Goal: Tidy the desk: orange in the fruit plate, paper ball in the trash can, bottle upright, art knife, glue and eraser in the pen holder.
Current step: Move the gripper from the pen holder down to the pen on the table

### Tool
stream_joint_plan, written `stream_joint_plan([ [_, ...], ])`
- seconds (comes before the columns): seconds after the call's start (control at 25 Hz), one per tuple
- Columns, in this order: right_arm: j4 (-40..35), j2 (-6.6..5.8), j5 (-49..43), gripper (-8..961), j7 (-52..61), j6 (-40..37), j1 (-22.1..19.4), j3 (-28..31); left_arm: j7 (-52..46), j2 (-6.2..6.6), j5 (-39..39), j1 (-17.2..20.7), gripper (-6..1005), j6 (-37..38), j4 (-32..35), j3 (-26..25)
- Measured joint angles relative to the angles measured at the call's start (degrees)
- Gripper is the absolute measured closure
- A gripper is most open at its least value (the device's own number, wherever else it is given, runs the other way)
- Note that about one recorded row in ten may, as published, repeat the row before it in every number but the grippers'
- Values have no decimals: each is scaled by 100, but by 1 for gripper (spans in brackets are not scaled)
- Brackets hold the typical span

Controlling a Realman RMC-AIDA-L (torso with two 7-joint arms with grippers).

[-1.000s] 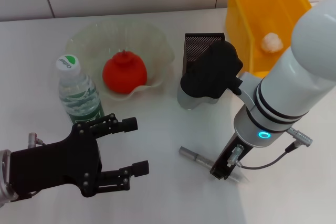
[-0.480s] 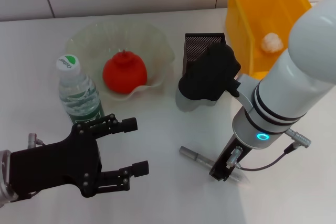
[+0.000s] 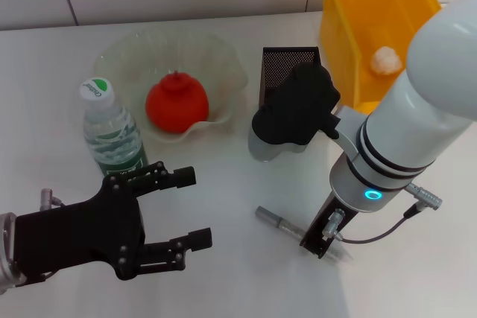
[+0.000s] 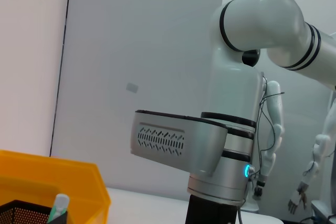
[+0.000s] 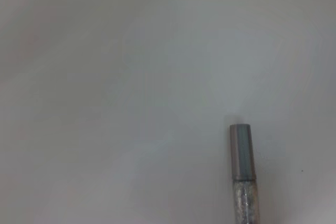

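White surface seen from above. Orange (image 3: pixel 176 104) already in the fruit plate (image 3: pixel 223 53); bottle (image 3: pixel 112 130) upright just beside the plate; paper ball (image 3: pixel 385 59) inside the trash can (image 3: pixel 350 27). Pen holder (image 3: pixel 287 65) between plate and bin, partly hidden by the right arm's black wrist.

Lying flat near the front: a slim silvery art knife (image 3: pixel 277 219), grey cap end shown close in the right wrist view (image 5: pixel 242 153), glittery barrel below the cap. Right claw (image 3: pixel 322 240) directly over the far end of the knife; cannot tell whether clenched or released. Left claw (image 3: pixel 182 208) parked well above the surface at the near left, fingers spread wide, grasping nothing.

Likely handling: light, rigid, smooth and thin, so prone to roll or slip; best pinched across the barrel near mid-length. Glue and eraser not visible on the surface.
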Motion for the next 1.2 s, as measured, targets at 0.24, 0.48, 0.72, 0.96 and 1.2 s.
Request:
stream_joint_plan([
  [0.24,5,-3,0,819,-10,-31,18,-3,0,-4,0,-9,184,0,0,0],
  [0.48,-41,-7,-9,841,-13,-61,22,-2,0,-4,0,-12,184,0,0,0],
  [0.72,-200,-10,-26,852,-13,-134,-12,41,0,-4,0,-11,184,0,0,0],
  [0.96,-187,-9,-34,874,-15,-142,-12,36,0,-4,0,-5,184,0,0,0],
  [1.2,-343,-20,-21,926,-18,-222,-36,143,1,-4,0,-3,184,0,0,0],
])
